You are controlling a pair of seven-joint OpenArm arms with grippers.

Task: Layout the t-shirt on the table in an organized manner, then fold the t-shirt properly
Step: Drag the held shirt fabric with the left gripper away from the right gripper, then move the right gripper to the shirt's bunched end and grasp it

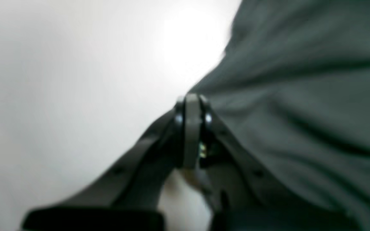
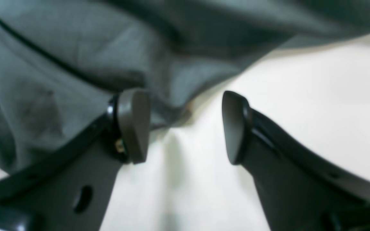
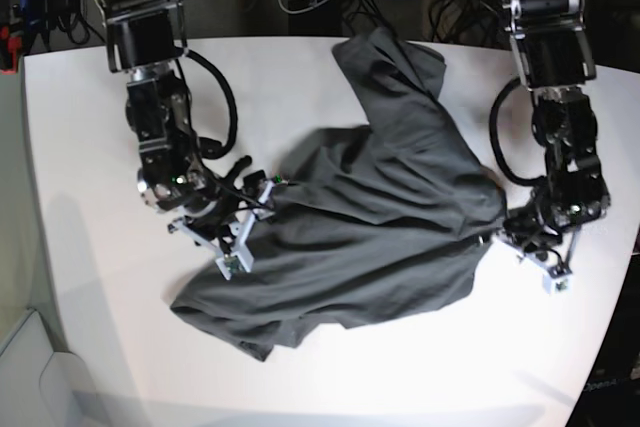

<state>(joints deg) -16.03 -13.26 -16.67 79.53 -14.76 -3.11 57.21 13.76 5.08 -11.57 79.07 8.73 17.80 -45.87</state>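
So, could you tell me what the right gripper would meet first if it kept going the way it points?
Most likely the t-shirt: the open right gripper faces its bunched edge just ahead, though depth is unclear.

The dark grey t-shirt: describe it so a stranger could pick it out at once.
Start with the large white smooth-topped table that fills the base view. Between the two black robot arms lies a dark charcoal-grey soft fabric t-shirt, crumpled and spread unevenly, reaching from the far edge towards the near side. It is the only cloth there; the left gripper is shut on its edge, and the right gripper is open beside it.
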